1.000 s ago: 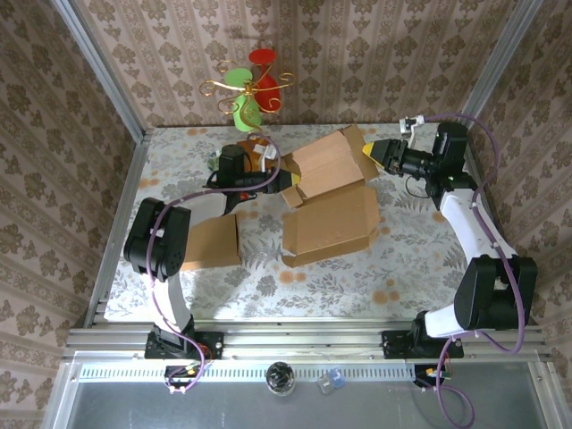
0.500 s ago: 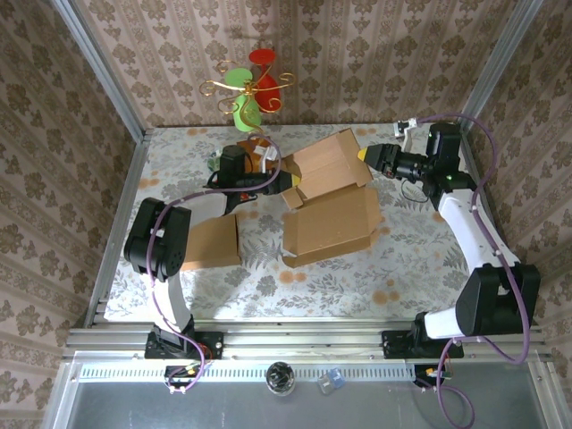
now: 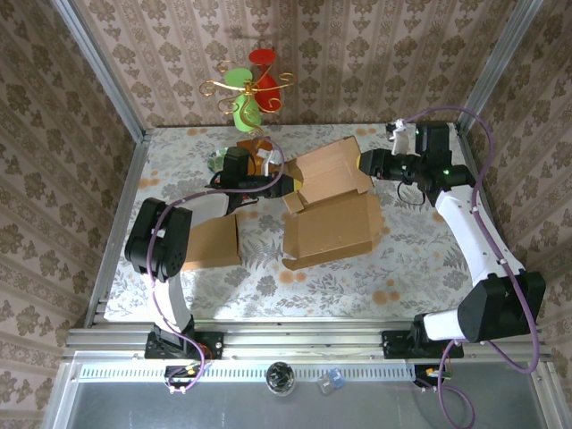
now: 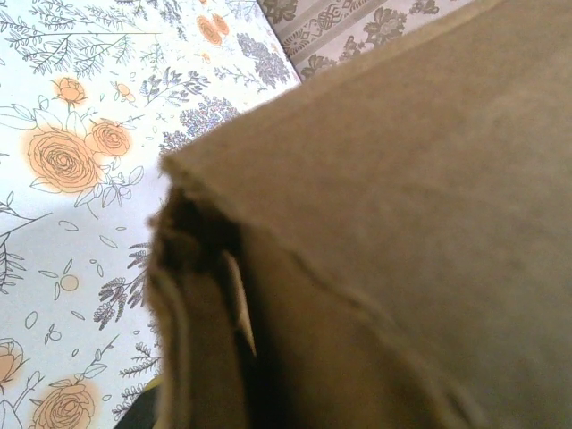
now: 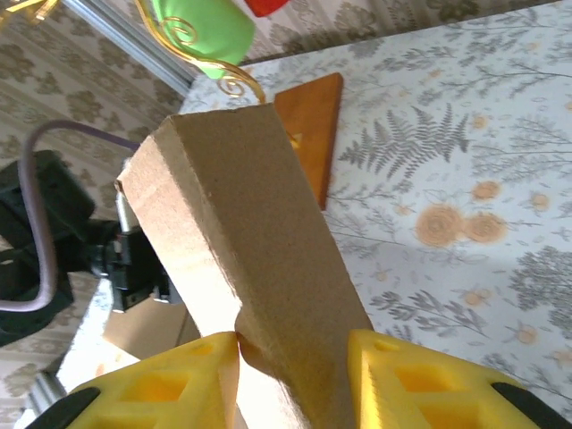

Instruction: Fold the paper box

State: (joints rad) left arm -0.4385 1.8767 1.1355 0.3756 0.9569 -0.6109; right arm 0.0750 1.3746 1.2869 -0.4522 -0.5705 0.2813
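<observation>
The box [image 3: 329,228] sits mid-tabletop [image 3: 411,259], its lid [image 3: 332,168] raised at the far side. My right fingers [image 5: 179,389] are part open around the lid's right edge, so I can close them and swing it over the body. My left fingers [image 3: 290,181] are pressed together and seem to pinch the lid's left corner, bracing it so it doesn't twist. Since a second ago my right hand has turned and come down a little, and the lid has hardly shifted.
</observation>
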